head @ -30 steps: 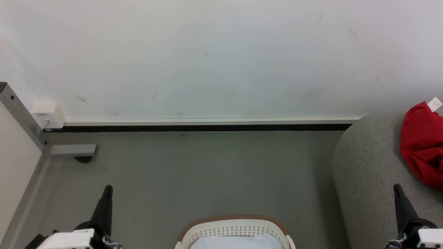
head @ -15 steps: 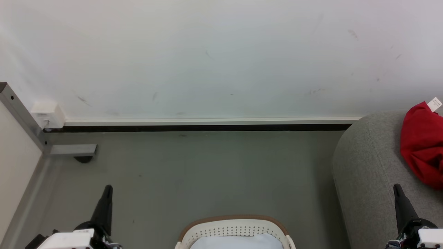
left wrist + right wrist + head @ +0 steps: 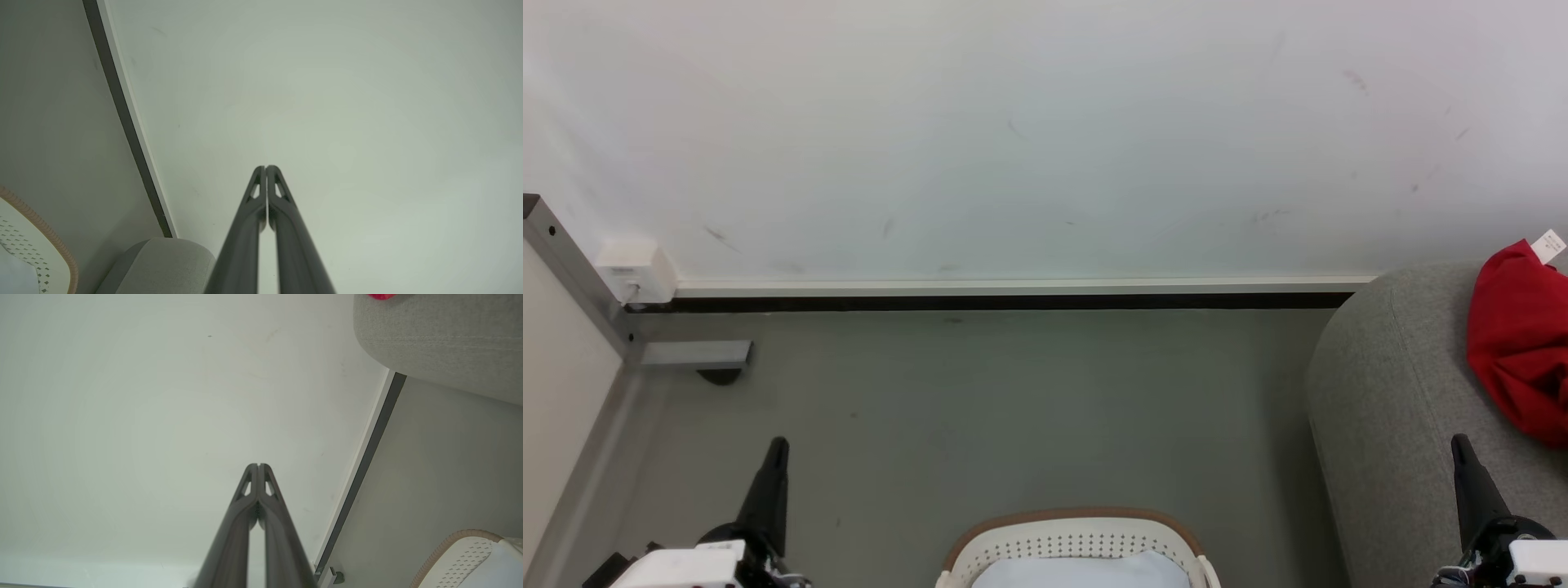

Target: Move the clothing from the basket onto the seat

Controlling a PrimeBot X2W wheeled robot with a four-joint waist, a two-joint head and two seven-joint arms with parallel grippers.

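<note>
Wrist views show left tool point(image 3: 266, 168) and right tool point(image 3: 258, 466) pinched closed.

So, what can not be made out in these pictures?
- Basket contents: head view's bottom edge cuts it off; a pale bundle covers the rest.
- Red clothing on the seat: head view's right edge cuts it.
- White tag: print too small to read.

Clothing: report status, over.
Left gripper shut, empty. Right gripper shut, empty. Red clothing lies on seat; basket holds something pale. No obstacle seen between them.
</note>
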